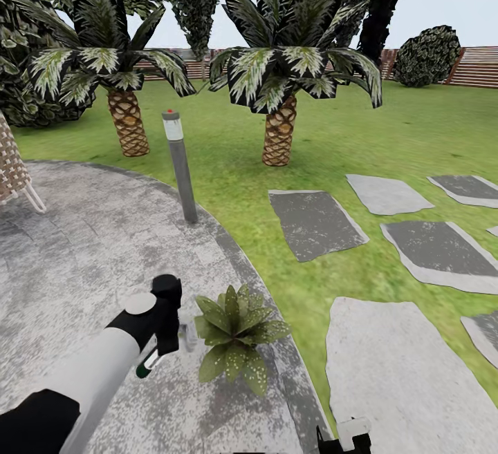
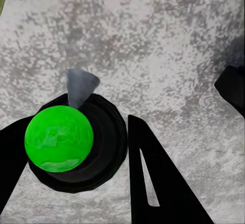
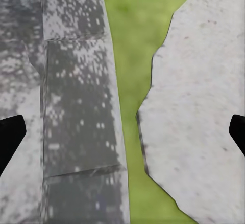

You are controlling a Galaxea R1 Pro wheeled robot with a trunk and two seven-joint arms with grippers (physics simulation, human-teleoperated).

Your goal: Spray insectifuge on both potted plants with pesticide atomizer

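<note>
green-and-black pesticide atomizer (image 1: 185, 336) in left hand (image 1: 169, 333), just beside potted plant (image 1: 235, 336)

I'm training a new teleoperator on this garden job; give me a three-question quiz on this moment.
1. True or false: the left gripper holds the pesticide atomizer.
2. Where does the potted plant stand? A) on the lawn B) at the edge of the paved patio C) on a stepping stone
3. Fill in: the right gripper's fingers are spread wide, so it is ____.

Key: 1 true; 2 B; 3 open.
</note>
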